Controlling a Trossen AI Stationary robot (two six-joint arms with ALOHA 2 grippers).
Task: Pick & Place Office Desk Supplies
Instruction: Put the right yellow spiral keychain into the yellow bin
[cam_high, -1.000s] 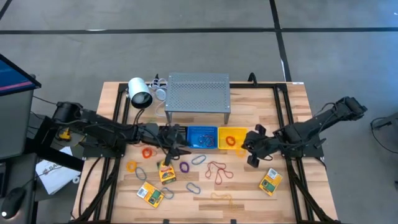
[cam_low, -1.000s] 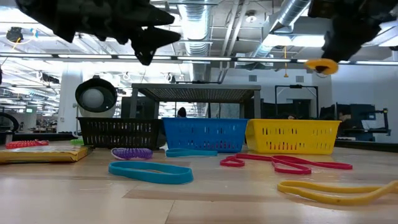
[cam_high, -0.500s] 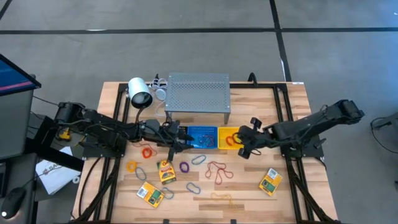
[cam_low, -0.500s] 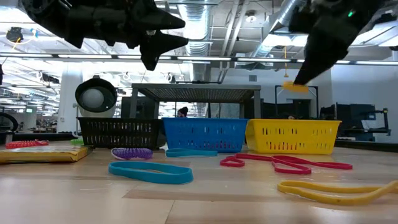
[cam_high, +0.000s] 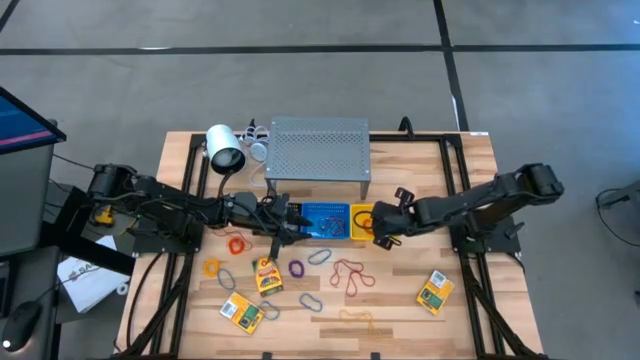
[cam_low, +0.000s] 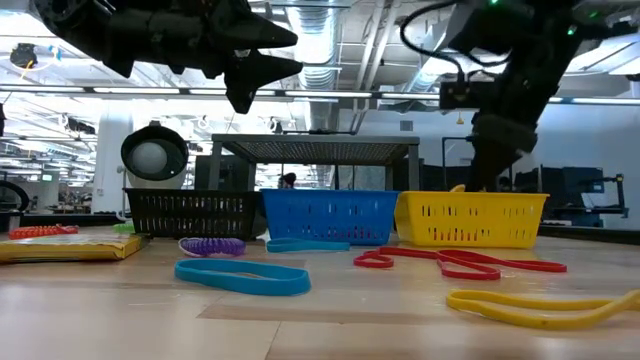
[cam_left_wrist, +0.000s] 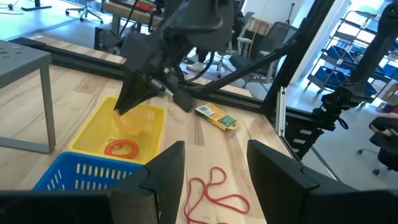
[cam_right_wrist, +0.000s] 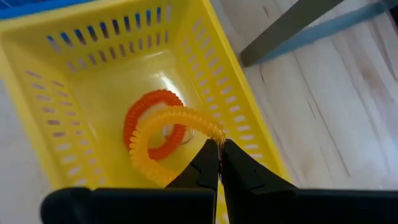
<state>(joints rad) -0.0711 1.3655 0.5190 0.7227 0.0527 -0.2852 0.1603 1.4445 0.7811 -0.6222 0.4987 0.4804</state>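
One springy yellow coil band (cam_right_wrist: 163, 134), light and floppy, hangs over the yellow basket (cam_right_wrist: 56, 93) pinched by its rim in the right tool (cam_right_wrist: 219, 157); left tool (cam_left_wrist: 211, 165) hovers apart, empty.

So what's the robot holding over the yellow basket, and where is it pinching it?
The right gripper pinches a yellow coil loop by one spot on its rim, hanging it in the yellow basket above an orange coil. The left gripper holds nothing.
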